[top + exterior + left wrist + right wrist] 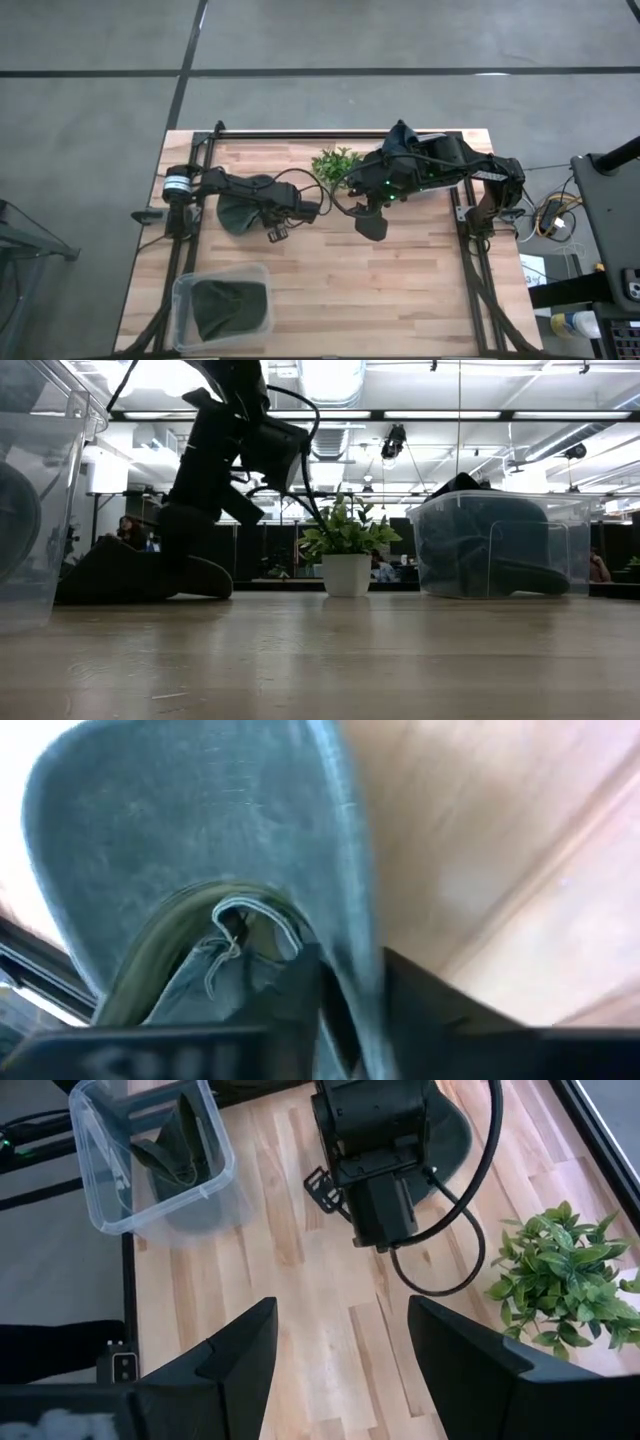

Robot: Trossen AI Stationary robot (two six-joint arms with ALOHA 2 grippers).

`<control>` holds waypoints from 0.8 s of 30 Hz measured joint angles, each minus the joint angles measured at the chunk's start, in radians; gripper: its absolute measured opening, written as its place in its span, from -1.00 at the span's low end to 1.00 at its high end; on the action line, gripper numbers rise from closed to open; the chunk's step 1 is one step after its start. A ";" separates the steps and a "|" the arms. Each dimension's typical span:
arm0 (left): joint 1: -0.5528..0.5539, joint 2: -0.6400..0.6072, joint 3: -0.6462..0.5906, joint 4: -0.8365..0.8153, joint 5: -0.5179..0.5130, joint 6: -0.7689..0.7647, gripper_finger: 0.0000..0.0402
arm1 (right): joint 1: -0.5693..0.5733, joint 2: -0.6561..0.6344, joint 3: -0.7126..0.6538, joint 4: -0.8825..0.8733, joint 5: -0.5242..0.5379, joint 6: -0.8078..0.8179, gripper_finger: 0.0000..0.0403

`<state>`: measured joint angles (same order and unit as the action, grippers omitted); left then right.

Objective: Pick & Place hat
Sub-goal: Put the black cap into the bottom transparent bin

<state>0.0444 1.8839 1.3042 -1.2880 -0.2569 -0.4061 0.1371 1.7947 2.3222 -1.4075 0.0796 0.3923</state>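
Observation:
The dark green hat (236, 212) lies on the left half of the table, low and spread in the low view (120, 572). My left gripper (262, 210) points back toward the table's left and slants down onto the hat (190, 555), shut on it. The left wrist view shows the hat's inner side with its olive band (170, 955). My right gripper (370, 225) hovers open over the middle of the table, right of the hat. Both its fingers stand apart over bare wood (340, 1308). My left gripper pinches the hat's edge (348, 935) beside the inner band. One finger (300, 1010) is on the hat's inner side and the other (440, 1010) on the outer side. The fingers come slanting down from the table's right. The hat rests on the table.
A small potted plant (337, 165) stands at the far middle. A clear bin (222, 305) at the near left corner holds a dark hat. Another clear bin (490, 545) with dark things sits far right, under the right arm. Bare wood lies across the near middle and near right.

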 joint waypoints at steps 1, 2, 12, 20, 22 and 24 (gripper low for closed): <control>0.000 0.000 0.005 -0.006 0.001 0.017 -0.66 | 0.000 0.000 0.000 0.000 0.000 0.000 0.09; 0.000 0.000 0.011 -0.008 -0.001 0.032 -0.80 | 0.000 0.000 0.000 0.000 0.000 0.000 0.09; -0.003 -0.041 0.121 -0.119 0.017 0.082 -0.96 | 0.000 0.000 0.000 0.003 0.001 0.001 0.09; -0.011 -0.213 0.279 -0.281 0.028 0.029 -0.96 | 0.000 -0.004 0.000 0.063 0.003 0.001 0.09; -0.014 -0.263 0.326 -0.288 0.004 -0.023 -0.96 | 0.000 -0.008 0.001 0.088 0.018 0.001 0.09; -0.017 -0.315 0.370 -0.275 -0.030 -0.084 -0.96 | 0.000 -0.012 0.001 0.103 0.046 0.001 0.09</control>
<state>0.0273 1.5692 1.6746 -1.5628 -0.2870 -0.4906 0.1371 1.7822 2.3230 -1.3045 0.1251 0.3931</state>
